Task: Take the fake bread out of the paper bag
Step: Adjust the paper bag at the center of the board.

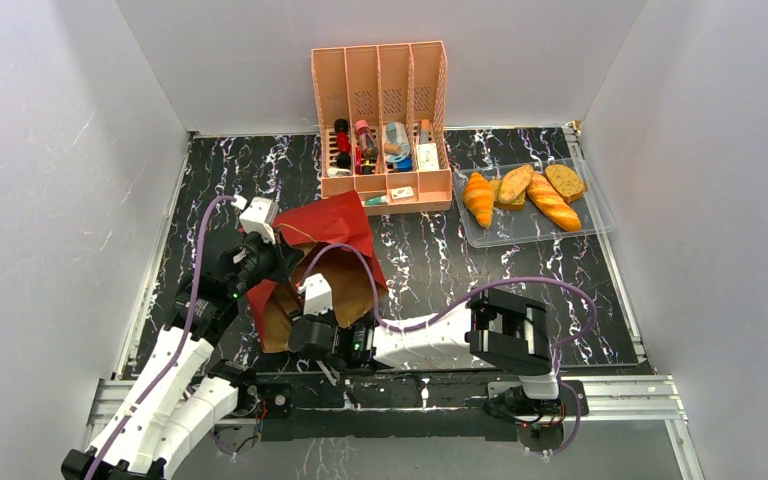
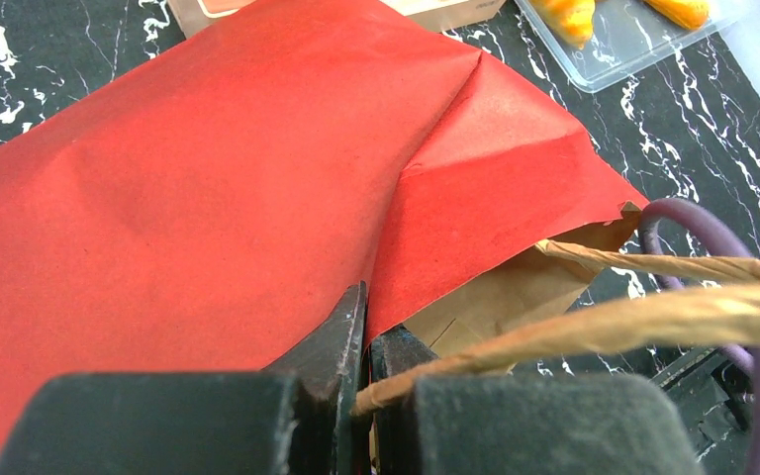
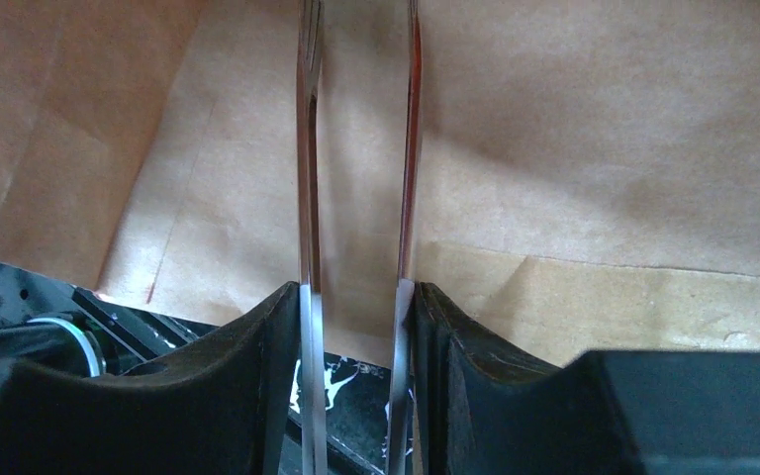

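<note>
Left claw (image 2: 368, 336) pinches the paper bag (image 2: 208, 198) (red edge); right claw (image 3: 358, 119) narrowly parted, holding metal tongs.

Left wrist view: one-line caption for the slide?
Left tool shut on the paper bag's red edge and handle; fake bread on the clear tray behind.

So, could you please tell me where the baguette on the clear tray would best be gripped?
Probably across its middle, from straight above: the baguette lies flat and diagonal on the clear tray, long and narrow, so jaws set across its width should fit. The bread slices crowd its sides.
</note>
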`<state>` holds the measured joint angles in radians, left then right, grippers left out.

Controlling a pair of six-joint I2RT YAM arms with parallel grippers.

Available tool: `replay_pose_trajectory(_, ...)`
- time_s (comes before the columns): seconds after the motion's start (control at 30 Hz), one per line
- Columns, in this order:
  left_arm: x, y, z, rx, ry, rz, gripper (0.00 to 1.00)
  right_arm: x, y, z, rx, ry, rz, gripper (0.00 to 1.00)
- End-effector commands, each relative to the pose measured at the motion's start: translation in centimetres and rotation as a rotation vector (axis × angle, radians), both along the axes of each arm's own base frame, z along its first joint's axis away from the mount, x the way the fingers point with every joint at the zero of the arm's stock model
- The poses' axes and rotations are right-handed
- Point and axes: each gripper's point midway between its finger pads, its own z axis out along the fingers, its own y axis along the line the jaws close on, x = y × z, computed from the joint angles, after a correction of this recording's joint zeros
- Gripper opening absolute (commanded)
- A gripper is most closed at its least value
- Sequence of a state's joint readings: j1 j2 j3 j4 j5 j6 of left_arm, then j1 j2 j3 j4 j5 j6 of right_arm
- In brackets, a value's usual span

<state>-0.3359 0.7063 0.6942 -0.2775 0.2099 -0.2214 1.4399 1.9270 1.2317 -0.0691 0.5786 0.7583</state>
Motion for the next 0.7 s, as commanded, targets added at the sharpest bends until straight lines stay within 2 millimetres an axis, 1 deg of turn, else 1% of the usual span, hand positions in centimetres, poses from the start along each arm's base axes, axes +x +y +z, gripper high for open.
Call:
replay_pose_trajectory(0.0, -0.2, -0.2, -0.1, -0.009, 0.009, -0.013, 0.0, 1.1, 2.3, 4.4, 0.096, -0.067, -0.028, 0.4)
replay_pose_trajectory(0.27, -0.4, -0.4, -0.8, -0.012, 0.02, -0.022, 0.0, 1.8, 2.9, 5.5, 0.096, -0.116, -0.033, 0.41)
replay_pose_trajectory(0.67, -0.5, -0.5, -1.3, -0.014, 0.032, -0.031, 0.0, 3.3, 4.7, 4.8, 0.041, -0.178, -0.043, 0.43)
